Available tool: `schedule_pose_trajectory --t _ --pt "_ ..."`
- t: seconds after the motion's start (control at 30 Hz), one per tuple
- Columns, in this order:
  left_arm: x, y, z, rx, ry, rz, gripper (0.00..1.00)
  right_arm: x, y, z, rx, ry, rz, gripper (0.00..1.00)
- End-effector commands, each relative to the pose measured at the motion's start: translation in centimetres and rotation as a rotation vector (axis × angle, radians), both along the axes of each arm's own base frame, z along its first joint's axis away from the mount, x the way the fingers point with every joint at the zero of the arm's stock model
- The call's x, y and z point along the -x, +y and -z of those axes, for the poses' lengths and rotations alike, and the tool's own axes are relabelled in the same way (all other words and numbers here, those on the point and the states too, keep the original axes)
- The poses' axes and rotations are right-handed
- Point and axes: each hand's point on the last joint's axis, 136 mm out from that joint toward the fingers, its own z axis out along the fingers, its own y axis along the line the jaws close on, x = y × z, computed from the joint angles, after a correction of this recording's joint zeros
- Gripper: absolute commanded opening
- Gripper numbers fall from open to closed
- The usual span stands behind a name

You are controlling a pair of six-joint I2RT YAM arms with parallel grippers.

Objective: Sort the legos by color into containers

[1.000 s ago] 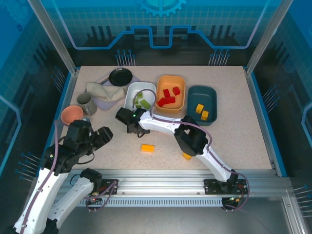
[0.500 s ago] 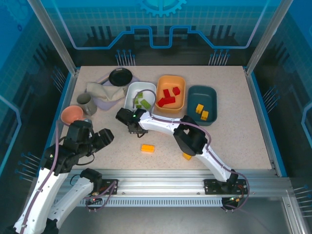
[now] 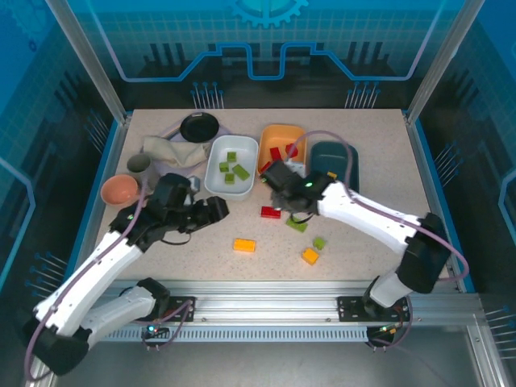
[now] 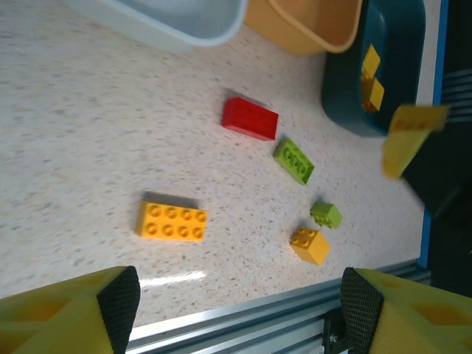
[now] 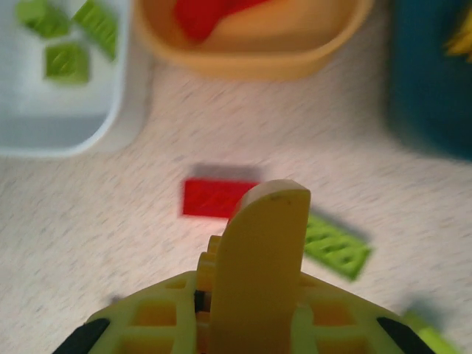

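Print: a gear emblem [image 3: 266, 10] and blue line-work run across the back panel at the top of the top view.
Left: the left gripper [image 4: 236, 299] has its fingers [image 4: 110, 299] wide apart at the lower corners of its wrist view, with nothing between them. From above it sits left of centre over the table [image 3: 371, 242].
Right: the right gripper [image 5: 265, 214] has its fingers closed on something in the middle of its wrist view. Its tip overlaps the right end of the red brick [image 5: 214, 198].
White: the white tub [image 3: 216, 153] lies upper middle and holds four green bricks [image 3: 240, 171].
Orange: the orange tub [image 3: 278, 133] is just right of it and holds red bricks [image 3: 278, 153]. The right arm covers its near end.
Teal: the teal tub [image 3: 343, 153] is further right, partly behind the arm.
Loose, mid-table: the red brick, a long green brick [image 3: 297, 225] just to its right, a small green brick [image 3: 319, 242], a small orange brick [image 3: 310, 255], and a yellow brick [image 3: 244, 245] apart to the left.
Top view adds: a dish [image 3: 199, 126], cloth [image 3: 169, 150], bowl [image 3: 139, 163] and mug [image 3: 119, 189] at the table's left.
Left wrist adds: two yellow bricks [image 4: 369, 77] in the teal tub, two rows of four studs on the yellow brick, and a blurred yellow shape at the right edge.
Right wrist adds: a close, soft-focus look at the red brick and the long green brick lying apart.
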Motion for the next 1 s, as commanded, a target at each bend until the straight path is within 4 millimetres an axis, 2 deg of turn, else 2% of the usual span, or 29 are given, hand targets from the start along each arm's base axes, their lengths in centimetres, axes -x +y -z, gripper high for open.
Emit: schedule_pose_trajectory --t 0.0,0.13,0.23,0.37,0.47,0.6,0.67,0.7,0.77,0.8,0.97 --pt "-2.8 -4.1 -2.6 0.05 -0.093 0.051 0.76 -2.4 -5.2 1.4 0.033 0.028 0.015 0.05" --pt "-4.7 -7.8 -2.3 0.033 -0.089 0.1 0.75 -7.5 -9.8 1.8 -0.015 0.038 0.059 0.07" --pt "-5.9 -9.7 -1.4 -0.004 -0.06 0.117 0.75 -11.5 -12.4 3.4 -0.042 0.095 0.099 0.09" --pt "-7.0 -11.2 0.7 -0.049 -0.004 0.128 0.75 -15.9 -13.9 6.5 -0.073 0.208 0.109 0.1" --pt "-7.6 -12.1 1.9 -0.071 0.024 0.135 0.75 -18.4 -14.3 7.6 -0.07 0.23 0.106 0.11" --pt "-7.8 -12.4 3.8 -0.122 0.086 0.121 0.75 -19.1 -14.7 9.8 -0.077 0.316 0.128 0.17" --pt "-7.7 -12.2 4.9 -0.157 0.126 0.109 0.74 -19.1 -14.8 10.2 -0.083 0.323 0.131 0.27" --pt "-7.6 -12.1 5.3 -0.167 0.139 0.108 0.75 -19.2 -14.7 10.0 -0.085 0.315 0.123 0.36" --pt "-7.4 -12.0 6.3 -0.194 0.165 0.116 0.75 -19.2 -14.5 9.0 -0.091 0.297 0.101 0.52" --pt "-7.4 -11.8 6.6 -0.214 0.172 0.12 0.76 -19.1 -14.4 8.4 -0.091 0.287 0.09 0.56" --pt "-7.5 -11.5 8.2 -0.297 0.188 0.169 0.8 -17.3 -13.8 2.8 -0.092 0.186 0.024 0.68"
